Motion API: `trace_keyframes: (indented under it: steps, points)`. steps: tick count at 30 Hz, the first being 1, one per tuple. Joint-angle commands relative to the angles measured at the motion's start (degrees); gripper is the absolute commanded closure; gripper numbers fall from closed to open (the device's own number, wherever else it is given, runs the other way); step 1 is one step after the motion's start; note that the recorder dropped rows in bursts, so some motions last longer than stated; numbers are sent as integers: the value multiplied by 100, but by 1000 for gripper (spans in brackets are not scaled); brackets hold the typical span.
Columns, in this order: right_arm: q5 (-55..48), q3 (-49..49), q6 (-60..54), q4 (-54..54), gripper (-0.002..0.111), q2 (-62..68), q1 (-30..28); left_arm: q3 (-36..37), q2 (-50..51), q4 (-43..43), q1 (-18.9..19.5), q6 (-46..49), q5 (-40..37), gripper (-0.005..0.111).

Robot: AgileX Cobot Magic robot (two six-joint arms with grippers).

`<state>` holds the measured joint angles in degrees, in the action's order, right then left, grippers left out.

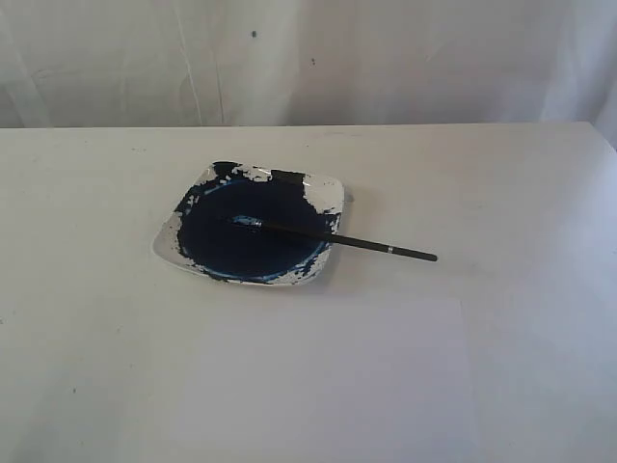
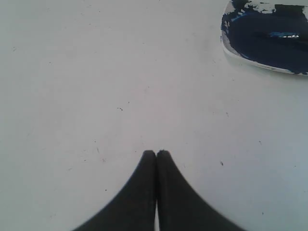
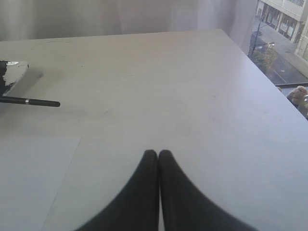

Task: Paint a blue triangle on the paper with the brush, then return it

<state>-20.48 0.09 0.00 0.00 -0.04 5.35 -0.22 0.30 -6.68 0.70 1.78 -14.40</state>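
- Exterior view: white squarish dish (image 1: 323, 193) smeared with dark blue paint sits mid white table (image 1: 521, 193).
- Long thin black-handled paintbrush (image 1: 366, 244) lies released, tip in the paint, handle sticking out over the dish's right rim.
- Plain white paper sheet (image 1: 318, 386) lies flat just in front of the dish, faint against the table.
- Left gripper (image 2: 156, 153): jaws pressed together, empty, over bare table near the dish.
- Right gripper (image 3: 158, 153): jaws clenched, empty, well apart from the paintbrush.

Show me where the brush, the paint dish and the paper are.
brush (image 1: 362, 242): exterior view, middle of the black handle.
paint dish (image 1: 328, 196): exterior view, white rim corner.
paper (image 3: 29, 183): right wrist view, middle of the visible sheet.
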Motion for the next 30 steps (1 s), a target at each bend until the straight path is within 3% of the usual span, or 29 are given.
trace_keyframes:
  steps: [1,24,30]
  points:
    - [45,-9,30,0,108,4,-4,22,-30,-82,-31,9,17,107]
    - [45,-9,30,0,108,4,-4,22,-30,-82,-31,9,17,107]
    - [35,-9,0,0,108,4,-4,22,-30,374,-32,686,444,107]
